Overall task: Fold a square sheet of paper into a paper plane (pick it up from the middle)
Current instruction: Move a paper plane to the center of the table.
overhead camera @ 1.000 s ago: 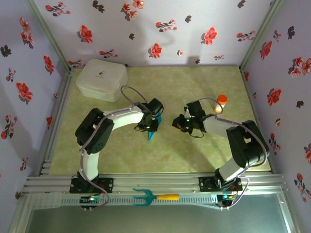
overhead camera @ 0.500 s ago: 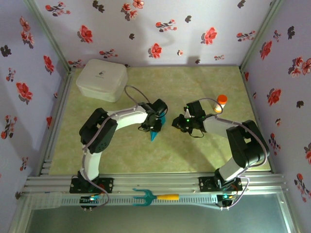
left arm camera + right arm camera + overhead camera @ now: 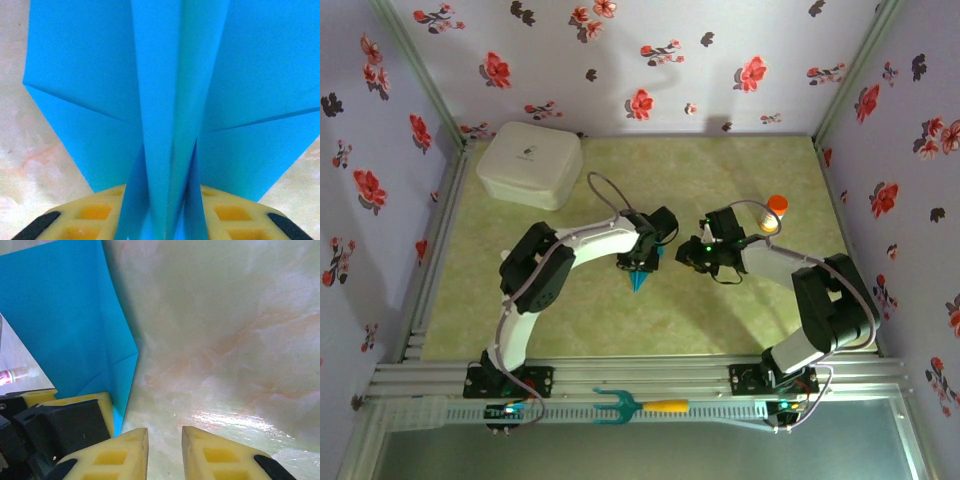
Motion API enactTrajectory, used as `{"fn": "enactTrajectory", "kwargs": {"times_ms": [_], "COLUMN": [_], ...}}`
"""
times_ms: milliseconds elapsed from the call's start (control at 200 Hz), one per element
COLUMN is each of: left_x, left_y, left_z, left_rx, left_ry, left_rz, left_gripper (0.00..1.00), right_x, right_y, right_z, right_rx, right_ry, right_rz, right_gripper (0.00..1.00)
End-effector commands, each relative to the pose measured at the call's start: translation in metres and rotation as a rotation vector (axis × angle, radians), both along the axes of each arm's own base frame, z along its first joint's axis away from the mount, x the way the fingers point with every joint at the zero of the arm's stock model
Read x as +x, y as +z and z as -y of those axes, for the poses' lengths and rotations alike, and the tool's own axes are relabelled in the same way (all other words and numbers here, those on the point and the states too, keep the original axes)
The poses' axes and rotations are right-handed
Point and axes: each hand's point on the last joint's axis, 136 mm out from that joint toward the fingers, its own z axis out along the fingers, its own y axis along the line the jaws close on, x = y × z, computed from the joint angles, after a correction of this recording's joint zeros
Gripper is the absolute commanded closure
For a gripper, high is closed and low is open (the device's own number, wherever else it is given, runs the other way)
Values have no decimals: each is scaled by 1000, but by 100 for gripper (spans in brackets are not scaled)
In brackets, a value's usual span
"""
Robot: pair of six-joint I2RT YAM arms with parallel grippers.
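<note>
Left gripper (image 3: 162,222) was opening on the paper plane (image 3: 172,100), pads apart on either side of the folded centre keel, wings flaring toward 10 and 2 o'clock in the wrist view. My read: the grip had sat on the spine to hold the layers stacked and the crease tight. From above, the plane sat mid-table, nose at 6 o'clock from the claw, low over the table (image 3: 520,310); couldn't tell if the tip touched. Left arm reached forward from its base, elbow out at 9 o'clock, forearm running toward 3, wrist tipped down. Right gripper (image 3: 165,445) was released, jaws a narrow gap apart, nothing between, parked just at 3 o'clock of the plane. Right arm mirrored it: elbow at 3, forearm toward 9. Judgement: folding looked essentially done, right claw placed to assist. White box (image 3: 530,165) at 10 o'clock and orange-capped bottle (image 3: 775,210) at 2 were well apart from the plane
</note>
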Motion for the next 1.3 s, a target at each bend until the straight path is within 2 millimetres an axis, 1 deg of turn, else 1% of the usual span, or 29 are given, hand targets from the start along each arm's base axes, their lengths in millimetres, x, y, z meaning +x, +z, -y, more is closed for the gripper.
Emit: {"fn": "enactTrajectory", "kwargs": {"times_ms": [0, 220, 335, 560, 715, 920, 1065, 1235, 1295], "left_x": [-12, -13, -10, -1, 4, 7, 9, 14, 15], "left_y": [-9, -8, -2, 21, 31, 46, 54, 71, 80], "left_z": [-10, -7, -6, -8, -7, -3, -5, -6, -6], "left_rx": [73, 70, 62, 50, 26, -16, -27, -58, -73], "left_ry": [47, 54, 52, 78, 94, 92, 97, 85, 74], "left_rz": [-38, -46, -32, 36, 57, 79, 89, 131, 155], "left_gripper": [65, 63, 63, 60, 60, 55, 54, 52, 52], "right_x": [-2, -3, -3, 1, 3, 6, 8, 13, 15], "right_y": [6, 6, 6, 9, 11, 14, 17, 23, 27], "right_z": [-1, 0, 0, 1, 2, 7, 9, 14, 16], "right_rx": [-12, -4, -1, -15, -25, -59, -67, -92, -100], "right_ry": [31, 28, 26, 21, 20, 12, 5, -1, -3], "right_rz": [23, 28, 29, 35, 38, 48, 54, 81, 97], "right_gripper": [75, 74, 74, 74, 73, 72, 71, 69, 68]}}
